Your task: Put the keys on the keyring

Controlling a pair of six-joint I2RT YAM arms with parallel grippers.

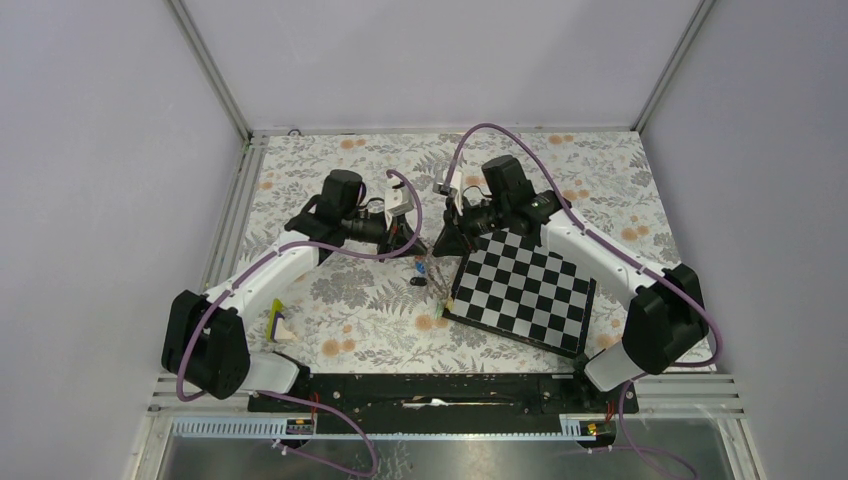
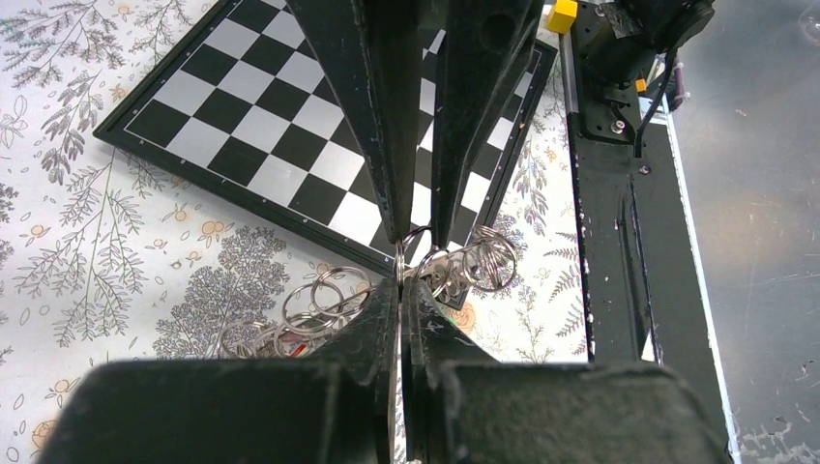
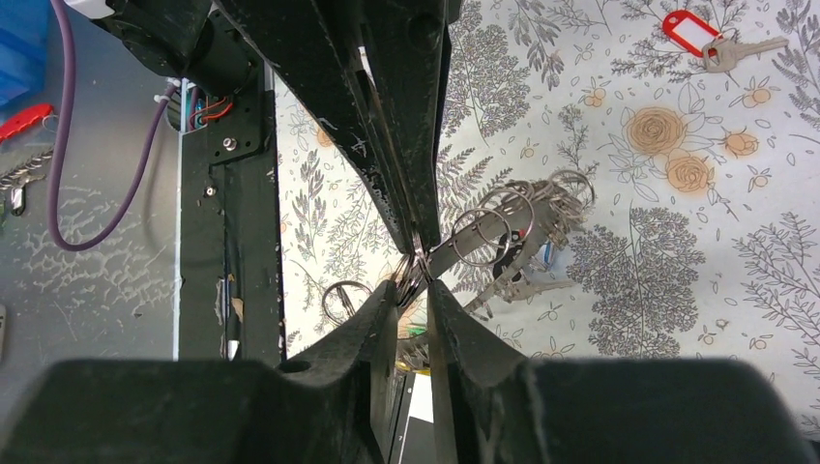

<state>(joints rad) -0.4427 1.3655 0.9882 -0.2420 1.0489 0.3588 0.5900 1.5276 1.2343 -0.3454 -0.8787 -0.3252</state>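
the two arms meet over the middle of the floral table (image 1: 340, 170), just off the far left corner of the chessboard (image 1: 520, 290). the left gripper (image 2: 399, 285) and right gripper (image 3: 416, 285) point at each other, tip to tip. the left gripper's jaws are pressed together on a thin strip of metal running up between them; this looks like the keyring (image 2: 397, 269) seen edge-on, and most of its round is hidden by the fingers. the right gripper's jaws stand narrow, with a slim gap at the tips and a small wire loop sitting in it, but i cannot tell whether they pinch that loop or only frame it. a bunch of small split rings (image 2: 479, 259) hangs just beside the meeting point, off the table, and in the left wrist view a second bunch (image 2: 290, 329) shows lower down over the tablecloth next to the board's edge. some keys (image 3: 512, 280) dangle under the rings, one with a bit of blue on it. in the top view they show as small dark and blue specks just near of the grippers, left of the board. a red-tagged key (image 3: 691, 29) lies alone on the cloth, well apart from the bunch. a yellow-green tag (image 1: 277, 320) lies near the left arm, at the near left of the table.
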